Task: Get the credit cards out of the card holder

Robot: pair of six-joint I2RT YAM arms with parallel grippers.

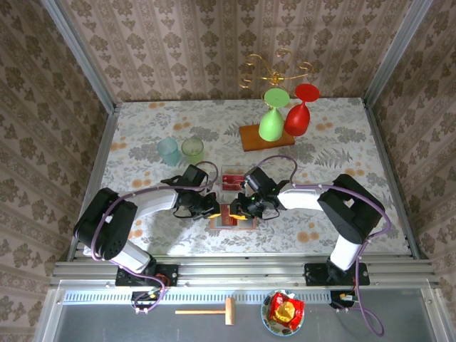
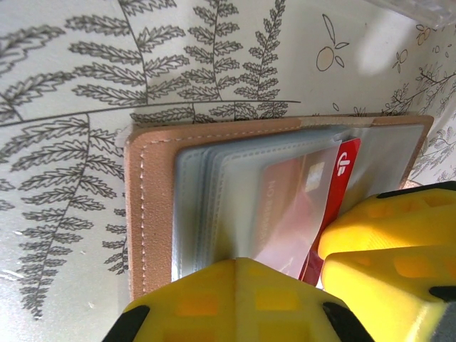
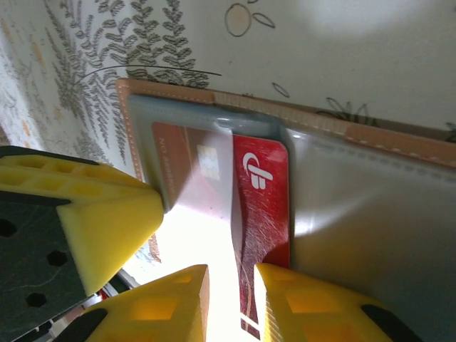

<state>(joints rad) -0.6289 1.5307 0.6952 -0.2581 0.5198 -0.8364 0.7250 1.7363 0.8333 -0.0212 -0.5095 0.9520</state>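
Overhead, we are seeing both arms angling inward over the floral table (image 1: 385, 142). The left gripper (image 1: 207, 209) and right gripper (image 1: 243, 207) are meeting almost tip to tip above the card holder (image 1: 246, 223), which is lying open near the front edge, about midway between the two bases. Just behind it a small card stack (image 1: 232, 178) is lying in a clear plastic box. Farther back a green goblet (image 1: 271, 122) and a red goblet (image 1: 299, 117) are hanging upside down from a gold rack above a wooden board (image 1: 248, 139), well apart from the work. From the left wrist, we are looking at the holder's brown leather with clear sleeves (image 2: 214, 178) fanned across it. A red card (image 2: 347, 167) is sticking partway out of one sleeve. The left gripper's yellow fingers (image 2: 235, 299) are clenched together, their joined tip bearing on the sleeves' near edge; whether a sleeve is pinched we cannot tell. From the right wrist, the red card is lying half under a sleeve, half bare, its bare end running beneath the right gripper. Its jaws are standing slightly parted, released, gripping nothing we can make out. The left gripper's finger is touching the holder's left edge.
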